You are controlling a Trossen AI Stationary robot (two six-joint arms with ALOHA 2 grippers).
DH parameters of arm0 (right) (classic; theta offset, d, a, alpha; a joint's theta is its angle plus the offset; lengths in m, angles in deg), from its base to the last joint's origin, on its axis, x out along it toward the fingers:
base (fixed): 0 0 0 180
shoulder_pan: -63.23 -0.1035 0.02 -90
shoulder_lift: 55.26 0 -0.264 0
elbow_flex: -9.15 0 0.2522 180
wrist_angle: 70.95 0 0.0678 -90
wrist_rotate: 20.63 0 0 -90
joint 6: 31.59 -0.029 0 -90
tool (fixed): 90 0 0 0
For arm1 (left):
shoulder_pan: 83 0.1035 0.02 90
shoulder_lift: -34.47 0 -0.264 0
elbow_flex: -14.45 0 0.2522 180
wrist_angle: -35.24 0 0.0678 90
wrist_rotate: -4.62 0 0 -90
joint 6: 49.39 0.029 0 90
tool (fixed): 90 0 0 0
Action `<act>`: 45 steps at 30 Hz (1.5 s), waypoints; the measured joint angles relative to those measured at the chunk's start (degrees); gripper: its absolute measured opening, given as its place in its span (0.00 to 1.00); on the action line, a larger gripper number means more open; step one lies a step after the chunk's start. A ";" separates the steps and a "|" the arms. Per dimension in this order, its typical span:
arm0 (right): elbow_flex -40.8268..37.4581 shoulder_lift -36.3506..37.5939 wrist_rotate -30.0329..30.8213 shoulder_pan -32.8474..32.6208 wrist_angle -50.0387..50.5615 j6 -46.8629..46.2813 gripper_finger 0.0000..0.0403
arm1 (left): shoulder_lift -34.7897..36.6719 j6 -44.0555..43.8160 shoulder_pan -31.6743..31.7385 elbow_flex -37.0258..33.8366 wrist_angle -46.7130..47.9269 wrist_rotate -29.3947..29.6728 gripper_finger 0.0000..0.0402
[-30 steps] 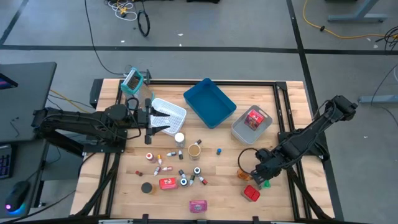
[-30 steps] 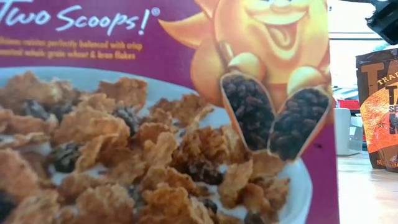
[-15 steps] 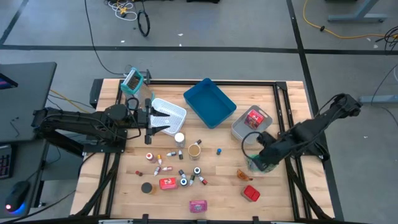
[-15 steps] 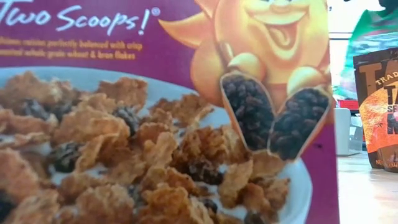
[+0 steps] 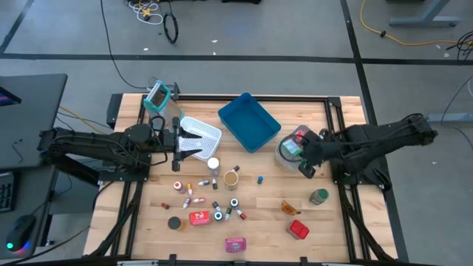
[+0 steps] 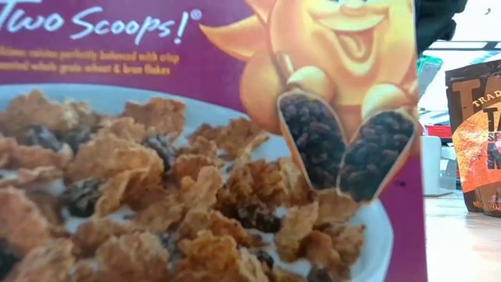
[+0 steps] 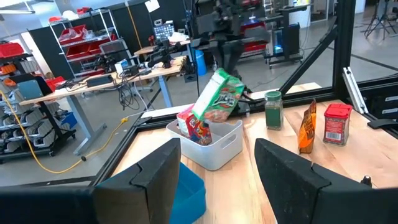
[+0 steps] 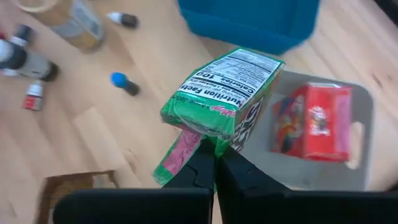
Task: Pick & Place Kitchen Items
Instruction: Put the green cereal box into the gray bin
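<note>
Right gripper [image 5: 301, 153] is pinched tight on a green cereal packet [image 8: 224, 93], holding it tilted over the near edge of the grey bin [image 5: 284, 159], which already has a red box [image 8: 311, 121] in it. Left gripper [image 5: 194, 140], fingers apart and empty, hangs over the white mesh basket [image 5: 211, 129].

Going left to right on the wooden table [image 5: 148, 210]: the basket, a scatter of little bottles [image 5: 222, 210], a red tin [image 5: 198, 217], a pink packet [image 5: 235, 244], the blue tray [image 5: 249, 120], then an orange packet [image 5: 290, 207], the bin and a red container [image 5: 298, 230] about level, and a green-lidded jar.

Grey floor with cables behind. A cereal box [image 6: 203, 141] fills most of the low view.

Versus a second ago, the right arm has come up from the near right corner to the bin, carrying the packet.
</note>
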 joint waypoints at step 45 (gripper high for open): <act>-16.65 -2.22 0.99 29.23 -13.55 27.49 0.39 | 0.00 -1.72 0.01 0.00 0.04 0.00 0.54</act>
